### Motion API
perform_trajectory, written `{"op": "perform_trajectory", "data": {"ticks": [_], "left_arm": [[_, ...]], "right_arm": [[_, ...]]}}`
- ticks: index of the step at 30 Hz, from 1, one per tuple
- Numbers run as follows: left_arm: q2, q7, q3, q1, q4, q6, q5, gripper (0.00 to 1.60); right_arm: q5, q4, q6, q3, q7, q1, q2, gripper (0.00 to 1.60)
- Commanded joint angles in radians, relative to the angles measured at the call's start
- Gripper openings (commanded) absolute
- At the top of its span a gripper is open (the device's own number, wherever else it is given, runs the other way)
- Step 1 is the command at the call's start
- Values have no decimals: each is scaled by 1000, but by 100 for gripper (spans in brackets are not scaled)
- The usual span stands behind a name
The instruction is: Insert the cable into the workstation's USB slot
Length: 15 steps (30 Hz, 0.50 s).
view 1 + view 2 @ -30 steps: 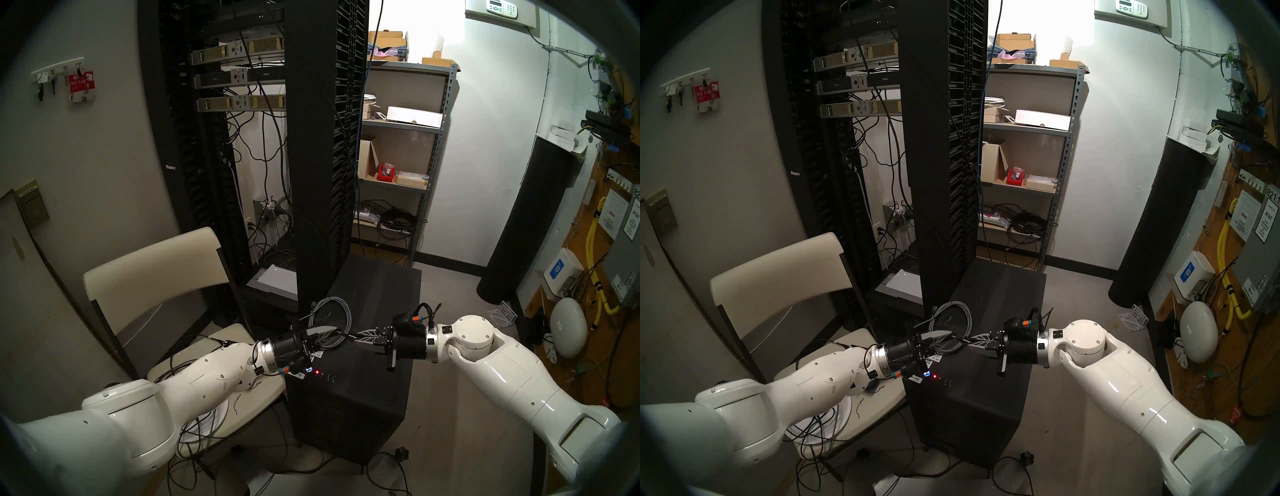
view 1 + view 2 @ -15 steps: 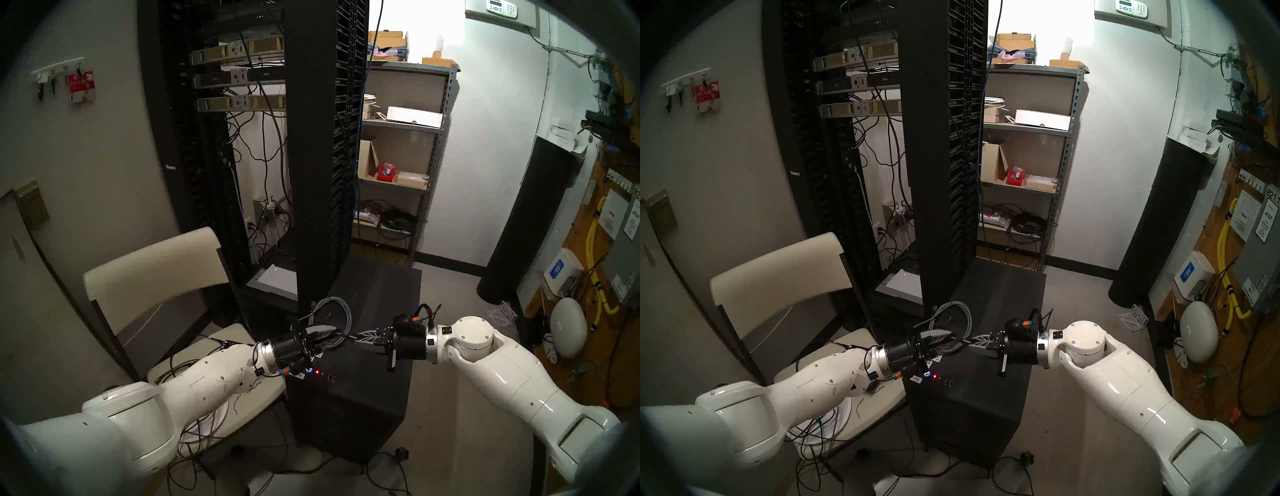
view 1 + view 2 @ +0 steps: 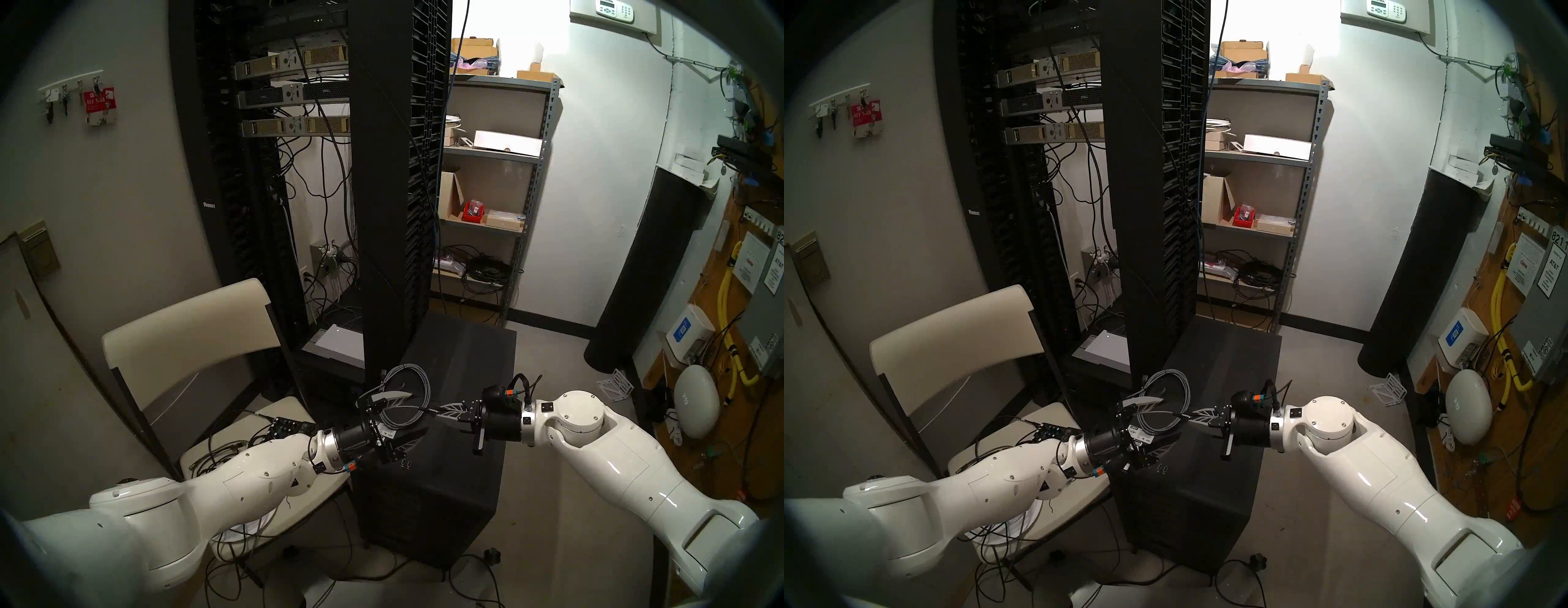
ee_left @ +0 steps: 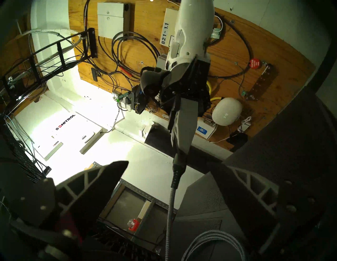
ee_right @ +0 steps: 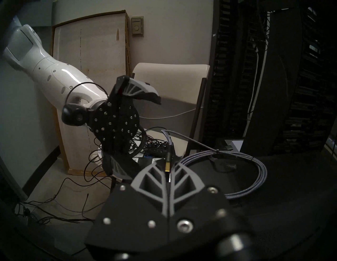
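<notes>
Left claw (image 3: pixel 396 418) now spread wide, having released cable (image 3: pixel 418 384); backing off. Right claw (image 3: pixel 441 411) clenching cable's plug end, gold tip showing between its fingers. Coil lying on workstation (image 3: pixel 445 479) beyond both claws. Handover done; right claw carrying plug toward USB slots next.

The coiled grey cable (image 3: pixel 409 384) lies on the black workstation's (image 3: pixel 462 458) top.

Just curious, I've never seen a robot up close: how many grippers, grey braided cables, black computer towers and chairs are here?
grippers: 2 (left gripper, right gripper)
grey braided cable: 1
black computer tower: 1
chair: 1
total: 5
</notes>
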Motion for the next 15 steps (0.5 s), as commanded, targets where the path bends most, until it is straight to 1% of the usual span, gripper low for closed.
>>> {"op": "perform_trajectory", "data": {"ticks": [1,2,3,4,5,6,7,8,12,13,14,15], "left_arm": [[57,-14,-19,28,-59,1,-160,160],[57,-14,-19,28,-59,1,-160,160],[63,-18,-22,41,-65,1,-202,160],[71,-25,-20,43,-76,1,-217,154],[70,-22,-22,50,-75,1,-227,152],[75,-30,-22,56,-85,1,-252,145],[75,-30,-22,56,-85,1,-252,145],[80,-41,-19,66,-91,1,-278,137],[81,-54,-15,82,-102,1,-322,135],[84,-61,-14,88,-110,1,-342,123],[87,-69,-13,93,-118,1,-360,123],[87,-69,-13,93,-118,1,-360,123]], "right_arm": [[-18,-10,-31,3,-15,-1,-3,0],[-18,-10,-31,3,-15,-1,-3,0],[-30,-10,-34,-1,-16,-1,-3,0],[-31,-9,-37,0,-17,-3,-5,0],[-32,-8,-36,-1,-16,-4,-5,0],[-37,-8,-37,-1,-17,-5,-6,0],[-37,-8,-37,-1,-17,-5,-6,0],[-41,-8,-38,0,-18,-6,-8,0],[-49,-7,-38,0,-20,-6,-10,0],[-54,-7,-38,1,-21,-6,-11,0],[-57,-7,-39,2,-22,-6,-11,0],[-57,-7,-39,2,-22,-6,-11,0]]}}
